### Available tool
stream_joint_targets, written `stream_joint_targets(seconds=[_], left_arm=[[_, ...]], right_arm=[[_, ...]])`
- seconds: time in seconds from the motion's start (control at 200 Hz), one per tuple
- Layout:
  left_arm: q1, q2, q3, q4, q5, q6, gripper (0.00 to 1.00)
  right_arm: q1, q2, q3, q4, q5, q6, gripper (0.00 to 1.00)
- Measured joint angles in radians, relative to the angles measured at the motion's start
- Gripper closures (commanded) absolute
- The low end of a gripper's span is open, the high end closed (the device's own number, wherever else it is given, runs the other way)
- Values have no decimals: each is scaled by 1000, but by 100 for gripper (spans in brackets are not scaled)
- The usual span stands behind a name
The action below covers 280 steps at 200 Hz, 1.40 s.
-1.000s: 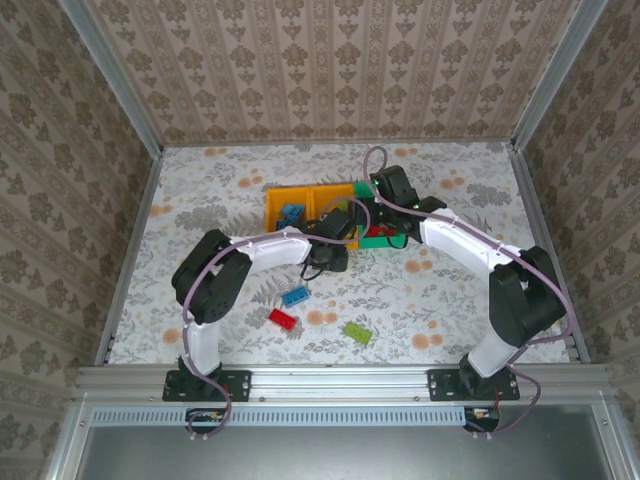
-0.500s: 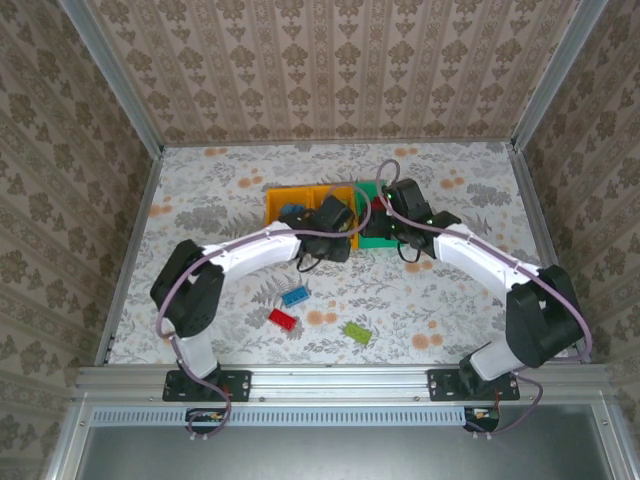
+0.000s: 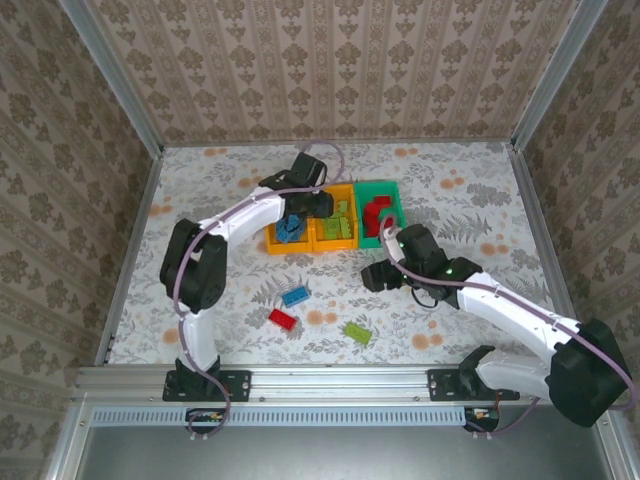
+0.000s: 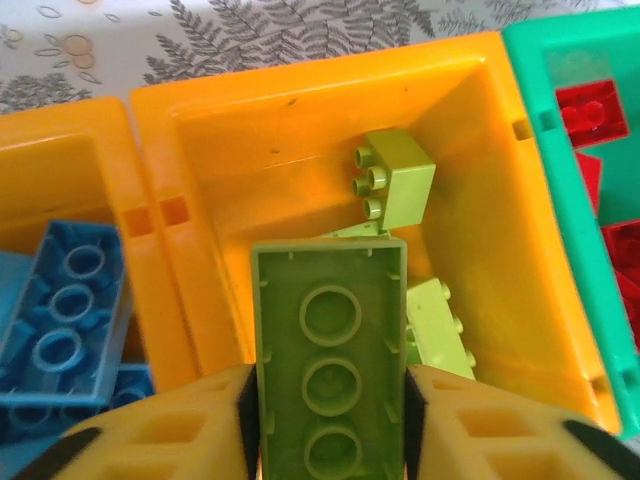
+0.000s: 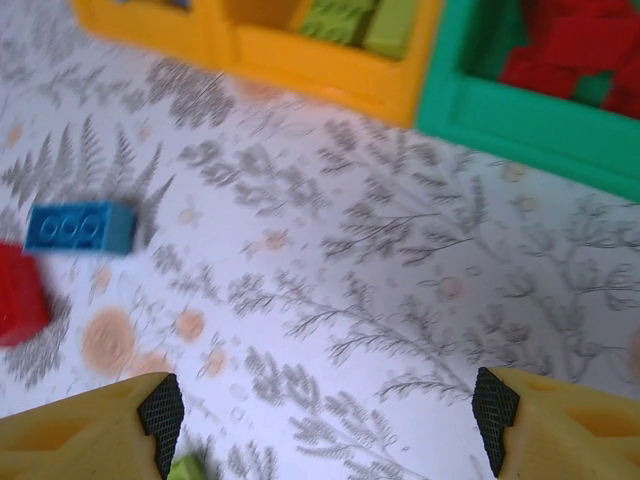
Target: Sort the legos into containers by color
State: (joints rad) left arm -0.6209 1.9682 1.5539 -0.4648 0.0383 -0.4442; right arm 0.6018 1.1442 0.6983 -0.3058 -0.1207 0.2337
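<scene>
**Left arm: release position.** The left gripper (image 4: pixel 328 400) has the lime green brick (image 4: pixel 330 330) between its fingers (image 4: pixel 200 425), which lie flush along both long sides. Whether the pads bear on the brick or stand a hair clear cannot be told. The brick's long axis runs straight ahead of the fingertips, parallel to the fingers. Its hollow underside faces the wrist and its studs point down. The middle orange bin (image 4: pixel 300 110) lies directly below and ahead of the fingertips and already holds other lime pieces (image 4: pixel 395 175). The bin of blue bricks (image 4: pixel 65 300) lies to the fingers' left and the green bin (image 4: pixel 545 60) to their right. Release here should land the brick in the correct bin.

**Right arm: next pick.** The right gripper (image 5: pixel 327 425) is spread wide and empty, above bare table. A loose blue brick (image 5: pixel 80 228) lies ahead and to the left of its fingers, long axis crosswise to them. A red brick (image 5: pixel 18 295) sits just beside it, farther left. The right arm appears the nearer for these.
</scene>
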Motion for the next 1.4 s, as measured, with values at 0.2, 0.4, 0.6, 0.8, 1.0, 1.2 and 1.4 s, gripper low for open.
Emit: stream_joint_targets(seconds=[0.2,0.4,0.6,0.8,1.0,1.2,1.4], left_arm=[[-2,14,26,8,19,2,27],[-2,-16,-24,50,26,-3,0],[-6,-185,-198,68,11,-5,0],[7,-351,-348,95,-8,-6,0],[50,-451,-485,112,-21,-12,0],[79,-554,-584,111,-35,-16,0],[79,-658,-653,93,-58,-16,0]], right_arm=[[156,39,35,-89,21,-41,20],[272,175,94,-193,88,-36,18],[370,302,137,-279,127,-18,17],[452,435,201,-348,170,-14,17],[468,500,232,-387,187,-8,31],[472,534,256,-408,207,2,59],[443,510,261,-371,203,-3,68]])
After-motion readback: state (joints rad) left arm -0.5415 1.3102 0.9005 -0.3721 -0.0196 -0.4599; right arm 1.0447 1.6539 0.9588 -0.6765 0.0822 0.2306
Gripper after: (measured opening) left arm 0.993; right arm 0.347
